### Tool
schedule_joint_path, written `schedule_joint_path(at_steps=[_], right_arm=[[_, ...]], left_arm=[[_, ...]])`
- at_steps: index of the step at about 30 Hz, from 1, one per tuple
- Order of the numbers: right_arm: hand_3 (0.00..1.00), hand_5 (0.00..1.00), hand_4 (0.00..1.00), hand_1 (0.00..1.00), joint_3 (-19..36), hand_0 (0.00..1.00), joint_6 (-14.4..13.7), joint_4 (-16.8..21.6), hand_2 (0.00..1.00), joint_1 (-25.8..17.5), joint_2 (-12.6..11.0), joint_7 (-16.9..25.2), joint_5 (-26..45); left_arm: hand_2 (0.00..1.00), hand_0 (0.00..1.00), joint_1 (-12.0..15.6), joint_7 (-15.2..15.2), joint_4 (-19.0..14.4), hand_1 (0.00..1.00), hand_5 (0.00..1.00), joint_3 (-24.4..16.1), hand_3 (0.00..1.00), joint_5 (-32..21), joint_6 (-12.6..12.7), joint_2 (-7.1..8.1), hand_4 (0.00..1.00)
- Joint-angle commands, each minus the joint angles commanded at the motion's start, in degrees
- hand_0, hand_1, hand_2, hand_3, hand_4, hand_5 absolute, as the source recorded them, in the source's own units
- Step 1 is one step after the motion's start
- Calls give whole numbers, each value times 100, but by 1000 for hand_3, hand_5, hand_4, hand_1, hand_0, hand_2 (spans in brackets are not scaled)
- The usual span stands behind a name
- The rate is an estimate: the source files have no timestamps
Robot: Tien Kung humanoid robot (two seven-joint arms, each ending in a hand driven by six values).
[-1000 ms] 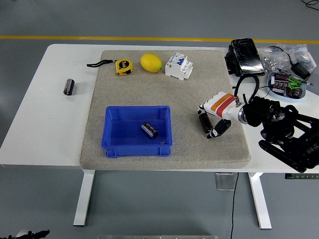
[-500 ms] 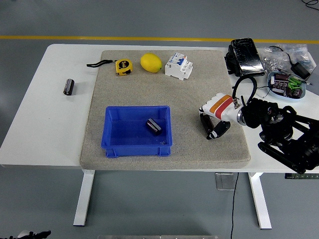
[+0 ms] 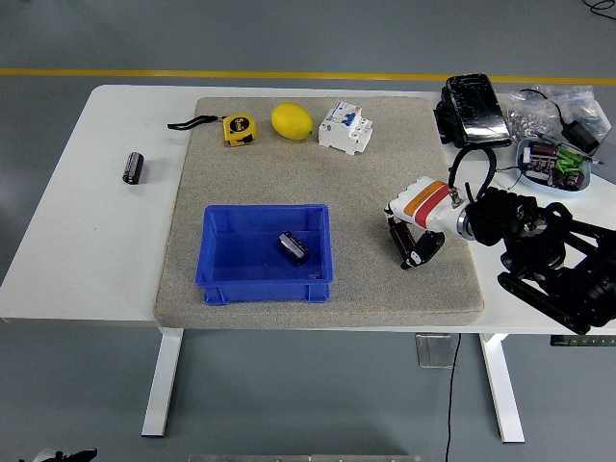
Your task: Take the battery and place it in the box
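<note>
Our right robot hand (image 3: pixel 412 234) hovers low over the grey felt mat (image 3: pixel 375 183), right of the box, its fingers (image 3: pixel 416 256) curled downward. A dark cylinder seems to sit under them, but we cannot tell whether they grip anything. Only a bit of the left robot hand is in view. Further left, the blue plastic box (image 3: pixel 219 286) holds a small black cylindrical battery (image 3: pixel 294 247), lying on its side on the floor. Another black battery (image 3: pixel 133 166) lies on the bare white counter (image 3: pixel 87 241), well apart from the mat, on the far left. Judging from this, one battery is already placed. If we go for another, we should come down square over its middle, close across its round body so it cannot roll, lift clear of the box wall, then release low.
</note>
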Motion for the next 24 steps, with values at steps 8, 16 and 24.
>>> schedule_joint_path(at_steps=[8, 16, 24], right_arm=[[544, 372, 998, 446, 149, 343, 23, 316, 536, 13, -105, -44, -75], [542, 362, 985, 444, 443, 345, 44, 1024, 535, 25, -212, -152, -265], [543, 356, 977, 440, 707, 351, -52, 1641, 535, 165, 9, -260, -346]], left_arm=[[734, 714, 19, 28, 10, 689, 485, -63, 598, 78, -4, 12, 614], [734, 714, 13, 45, 14, 690, 485, -93, 598, 123, -9, 36, 614], [732, 715, 3, 41, 20, 686, 484, -98, 598, 124, -1, 44, 614]])
